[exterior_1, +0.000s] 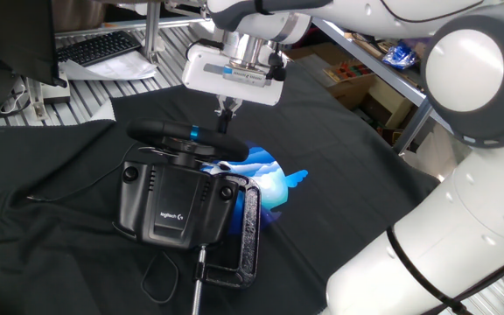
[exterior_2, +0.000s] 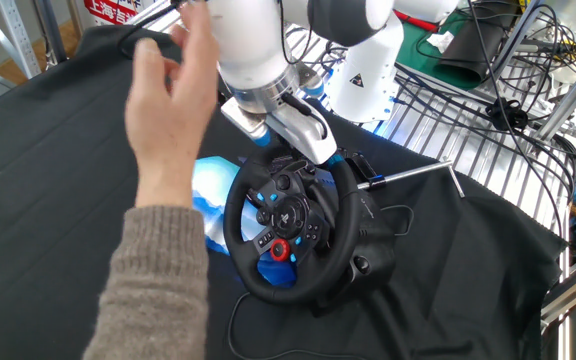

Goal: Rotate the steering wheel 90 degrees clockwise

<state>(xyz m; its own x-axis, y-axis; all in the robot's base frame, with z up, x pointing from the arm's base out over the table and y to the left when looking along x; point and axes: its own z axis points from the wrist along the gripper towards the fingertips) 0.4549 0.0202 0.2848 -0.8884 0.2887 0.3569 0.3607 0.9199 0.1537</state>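
Claw (exterior_1: pixel 227 110) above steering wheel (exterior_1: pixel 188 137); jaws shut.

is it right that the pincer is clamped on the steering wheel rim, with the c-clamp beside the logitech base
Not quite. In one fixed view the pincer hangs above the steering wheel rim, its fingertips reaching down to it, not clamped on it. The rest holds: the C-clamp sits beside the Logitech base.

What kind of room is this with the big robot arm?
Probably a robotics lab or workshop. A white robot arm reaches over a gaming steering wheel clamped on a black-cloth table, and there are metal racks with tangled cables and a keyboard behind.
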